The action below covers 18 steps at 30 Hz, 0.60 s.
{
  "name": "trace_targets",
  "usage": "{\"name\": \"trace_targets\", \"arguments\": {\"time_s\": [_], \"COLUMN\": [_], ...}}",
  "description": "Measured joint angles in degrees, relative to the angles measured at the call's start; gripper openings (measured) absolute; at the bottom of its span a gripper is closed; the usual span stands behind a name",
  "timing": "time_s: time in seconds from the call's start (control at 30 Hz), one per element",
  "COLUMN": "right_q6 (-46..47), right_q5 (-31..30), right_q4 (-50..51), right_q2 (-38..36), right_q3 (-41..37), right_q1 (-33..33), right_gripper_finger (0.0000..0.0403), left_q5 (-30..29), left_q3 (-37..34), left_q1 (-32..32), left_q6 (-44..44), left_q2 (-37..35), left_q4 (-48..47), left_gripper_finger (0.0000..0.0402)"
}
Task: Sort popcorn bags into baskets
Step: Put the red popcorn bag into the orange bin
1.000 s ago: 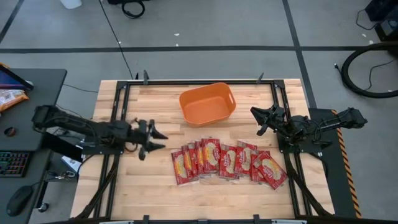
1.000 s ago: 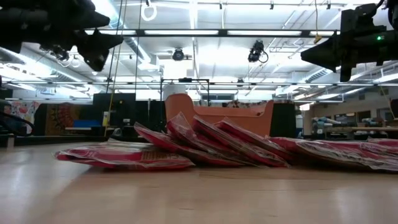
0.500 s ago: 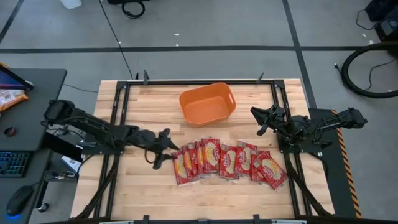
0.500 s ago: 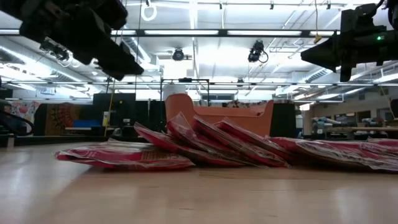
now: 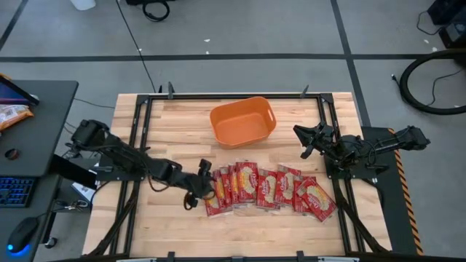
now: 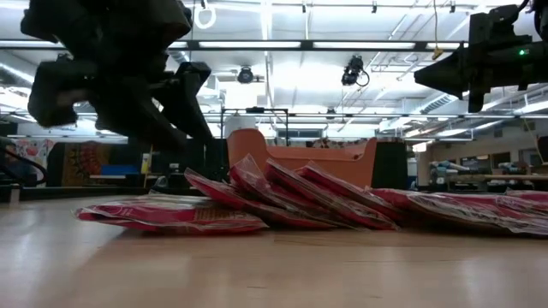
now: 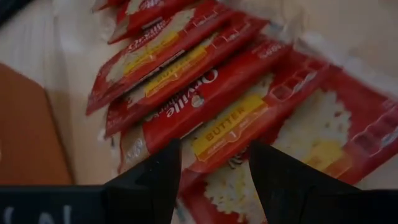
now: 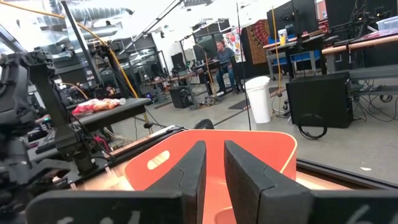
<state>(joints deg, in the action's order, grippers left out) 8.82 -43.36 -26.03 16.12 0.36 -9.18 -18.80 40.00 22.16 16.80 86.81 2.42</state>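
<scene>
Red popcorn bags (image 5: 266, 188) lie overlapped on the wooden desk (image 5: 167, 218), nearer than the orange basket (image 5: 243, 121). The left pincer (image 5: 198, 185) hovers spread-fingered at the row's left end. The right pincer (image 5: 307, 140) waits right of the basket, fingers slightly parted.

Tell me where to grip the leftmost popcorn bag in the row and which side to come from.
Grip the leftmost popcorn bag by its free left edge, coming from the left. It heads an overlapping row, so its right side touches the next bag, while its left side borders bare table. The left gripper, fingers open, hangs right there. The bag lies nearly flat, so a low approach probably suits best.
</scene>
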Motion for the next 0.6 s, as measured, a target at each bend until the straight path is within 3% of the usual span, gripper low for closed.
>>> {"name": "trace_targets", "arguments": {"time_s": [0.3, 0.6], "right_q6": [0.00, 0.00], "right_q5": [0.01, -0.01], "right_q4": [-0.01, -0.03], "right_q2": [0.00, 0.00], "right_q3": [0.02, 0.00], "right_q1": [-0.01, 0.01], "right_gripper_finger": [0.0061, 0.0061], "left_q5": [-7.78, -8.43], "left_q3": [1.46, 1.51], "left_q1": [2.13, 1.47], "left_q6": [15.74, 26.84], "left_q2": [5.71, 10.69], "left_q4": [0.01, 2.16], "left_gripper_finger": [0.0192, 0.0192]}}
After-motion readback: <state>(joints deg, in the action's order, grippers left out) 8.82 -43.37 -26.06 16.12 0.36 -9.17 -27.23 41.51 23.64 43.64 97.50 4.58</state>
